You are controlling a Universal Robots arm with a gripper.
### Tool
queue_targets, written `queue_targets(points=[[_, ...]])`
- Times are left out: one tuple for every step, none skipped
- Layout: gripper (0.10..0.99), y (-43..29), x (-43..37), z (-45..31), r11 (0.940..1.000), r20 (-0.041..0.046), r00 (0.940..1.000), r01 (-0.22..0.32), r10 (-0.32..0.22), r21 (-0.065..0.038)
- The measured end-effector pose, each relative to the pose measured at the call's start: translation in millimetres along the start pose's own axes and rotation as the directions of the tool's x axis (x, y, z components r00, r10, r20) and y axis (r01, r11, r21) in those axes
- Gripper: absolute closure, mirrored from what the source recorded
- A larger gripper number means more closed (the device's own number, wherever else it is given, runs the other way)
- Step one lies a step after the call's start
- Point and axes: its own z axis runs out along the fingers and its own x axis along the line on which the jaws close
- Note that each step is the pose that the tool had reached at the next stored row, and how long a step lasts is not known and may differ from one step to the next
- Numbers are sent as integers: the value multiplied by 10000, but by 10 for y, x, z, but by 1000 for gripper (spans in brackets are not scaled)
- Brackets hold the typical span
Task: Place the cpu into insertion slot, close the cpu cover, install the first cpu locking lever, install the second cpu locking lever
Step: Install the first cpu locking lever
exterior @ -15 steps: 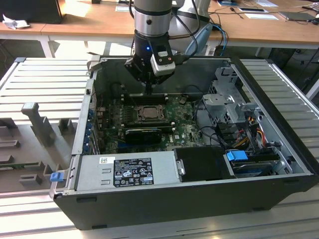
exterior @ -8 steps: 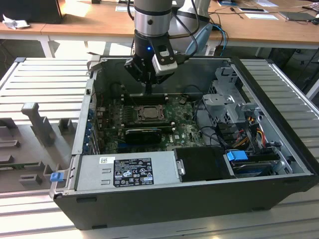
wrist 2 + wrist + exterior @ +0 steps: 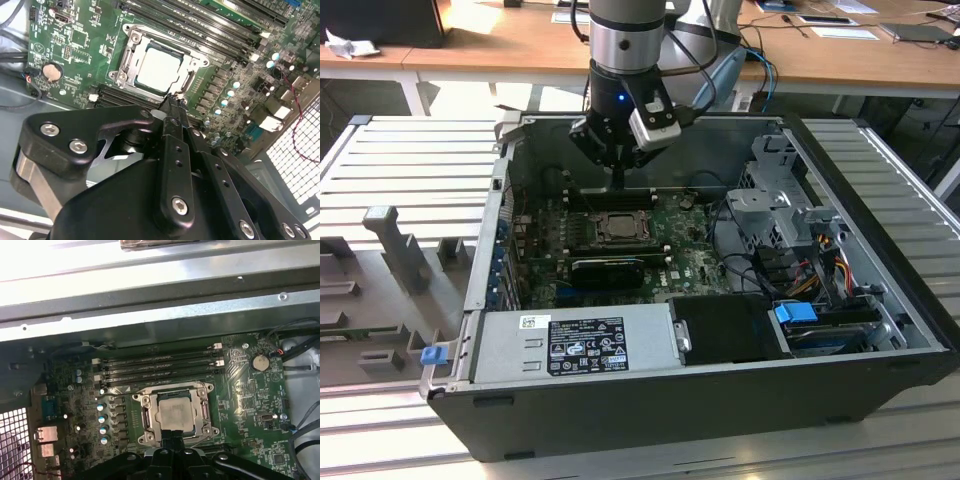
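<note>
1. One claw (image 3: 172,102), fingers pressed together with nothing seen between them, points down at the green motherboard (image 3: 250,405); in both wrist views its tip lies over one edge of the socket frame; contact cannot be told.
2. Just beyond the tip, the cpu (image 3: 175,414) sits flat in the insertion slot (image 3: 148,418); the cpu cover (image 3: 170,390) lies down around it.
3. Farther on, long memory slots (image 3: 160,367) run parallel to that edge; the case wall (image 3: 150,315) rises behind.
</note>
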Motion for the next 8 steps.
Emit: queue_targets(points=[[980,0,0,0,9999,-5,9999,110,-110,1],[980,0,0,0,9998,-8,9998,174,-174,2],[980,0,0,0,9997,-12,9997,246,-246,2],[980,0,0,0,9995,-15,9995,307,-307,2],[980,0,0,0,9991,-19,9991,420,-420,3],[980,0,0,0,9987,-24,9987,506,-506,4],[980,0,0,0,9986,-25,9986,537,-537,4],[980,0,2,0,9984,-27,9984,563,-563,3]])
